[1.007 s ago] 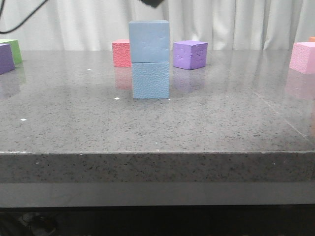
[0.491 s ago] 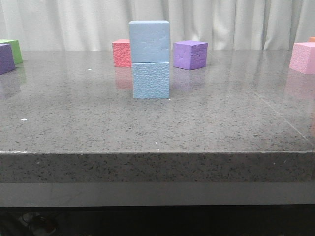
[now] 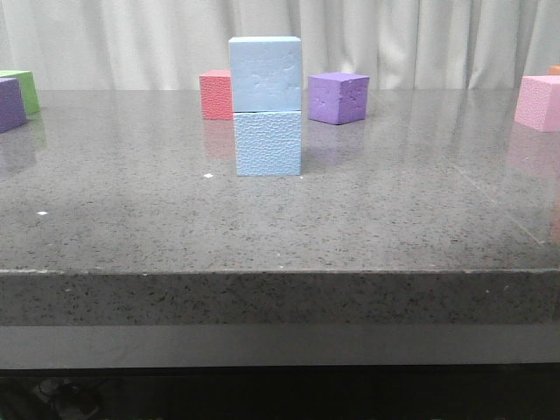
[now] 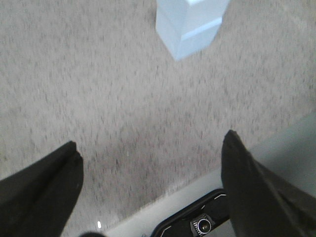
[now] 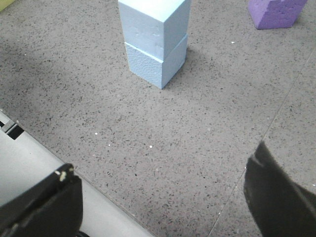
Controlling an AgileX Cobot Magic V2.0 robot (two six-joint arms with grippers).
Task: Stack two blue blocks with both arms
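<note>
While both arms hang clear, the scene reads as follows, largest item first.

Desk: grey speckled desk [image 3: 385, 219] carrying every cube; its flat top is what lets the stack stand unaided.

Stack: two blue blocks, upper block [image 3: 265, 73] resting squarely on lower block [image 3: 268, 143], near the desk's middle, faces nearly flush, upper one a touch to the left; judged stable, so the task looks complete.

Left gripper [image 4: 150, 163]: jaws wide apart over bare desk near its front edge, holding nothing; stack well apart from it [image 4: 190, 24], view blurred.

Right gripper [image 5: 163, 192]: jaws likewise spread and empty, near the desk edge; stack [image 5: 155, 42] well ahead, untouched, so no contact can tip it.

Bystanders: red cube [image 3: 215, 94] just behind the stack on the left, purple cube [image 3: 338, 97] behind on the right, both apart from it; pink cube [image 3: 537, 102] at far right; second purple cube [image 3: 10, 103] and green cube [image 3: 24, 87] at far left.
</note>
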